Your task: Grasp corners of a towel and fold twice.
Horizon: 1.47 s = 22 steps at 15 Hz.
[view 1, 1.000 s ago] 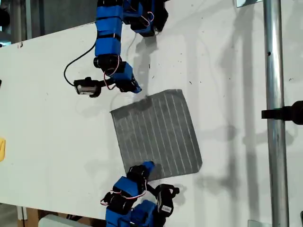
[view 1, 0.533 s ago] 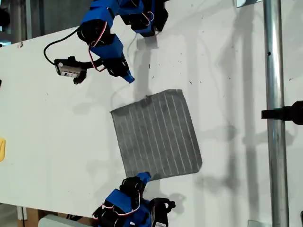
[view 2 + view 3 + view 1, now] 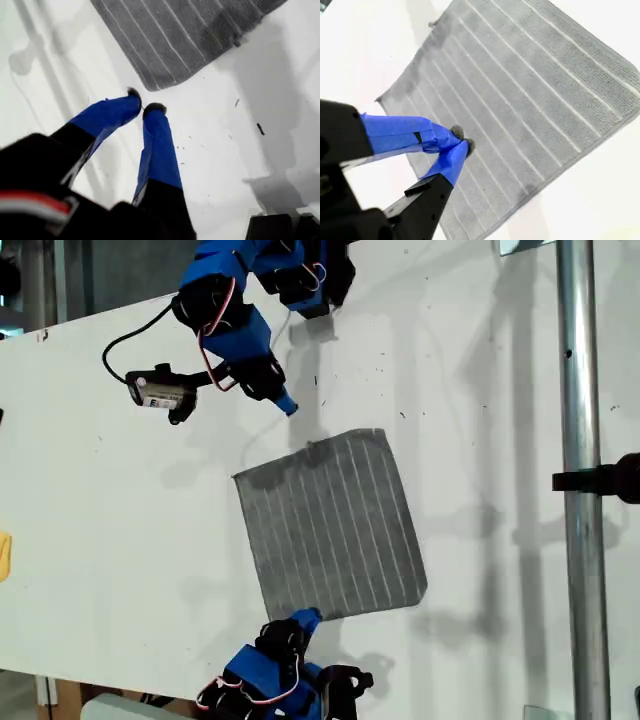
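The grey striped towel (image 3: pixel 335 520) lies flat on the white table (image 3: pixel 120 520), all one layer. My first gripper (image 3: pixel 287 407) hangs just beyond the towel's top edge in the exterior view, apart from the cloth. In the first wrist view my first gripper (image 3: pixel 144 100) has its tips almost together with nothing between them, and a towel corner (image 3: pixel 156 86) lies just past them. My second gripper (image 3: pixel 305 618) sits at the towel's bottom edge near its bottom-left corner in the exterior view. In the second wrist view my second gripper (image 3: pixel 463 139) is shut, tips touching, over the towel (image 3: pixel 530 90).
A metal pole (image 3: pixel 580 440) with a black clamp (image 3: pixel 612 478) runs down the exterior view's right. A yellow object (image 3: pixel 4 556) shows at that view's left edge. The first arm's base (image 3: pixel 305 275) and cable (image 3: pixel 130 335) sit at the top.
The first arm lifted away from the towel's top edge, then came partway back. The second arm drew back toward the exterior view's bottom edge. The towel has not moved.
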Motion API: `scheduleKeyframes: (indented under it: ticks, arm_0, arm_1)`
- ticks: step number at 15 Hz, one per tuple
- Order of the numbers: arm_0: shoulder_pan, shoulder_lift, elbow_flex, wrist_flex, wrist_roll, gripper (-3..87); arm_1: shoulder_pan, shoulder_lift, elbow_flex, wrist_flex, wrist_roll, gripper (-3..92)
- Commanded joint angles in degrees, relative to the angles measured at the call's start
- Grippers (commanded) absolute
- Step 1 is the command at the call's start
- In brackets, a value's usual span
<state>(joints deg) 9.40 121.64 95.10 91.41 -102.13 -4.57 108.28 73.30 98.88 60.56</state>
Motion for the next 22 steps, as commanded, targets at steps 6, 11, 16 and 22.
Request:
scheduleKeyframes:
  ticks: [6,11,16,22]
  arm_0:
    - [1.8,3.2,2.5,-2.3,-1.8,-3.0]
    - [1.9,3.6,4.2,-3.8,-2.4,-3.0]
    - [2.4,3.8,5.4,-4.7,-3.0,-3.0]
    - [2.8,5.0,7.6,-5.5,-3.6,-3.0]
  arm_1:
    - [-3.9,-8.0,-4.9,1.3,-19.6,39.2]
    - [-6.2,-24.4,-1.7,-4.0,-21.9,39.0]
    - [-7.2,-35.9,-0.3,-12.2,-21.8,39.2]
    - [-8.1,-39.6,4.3,-17.5,-21.7,38.5]
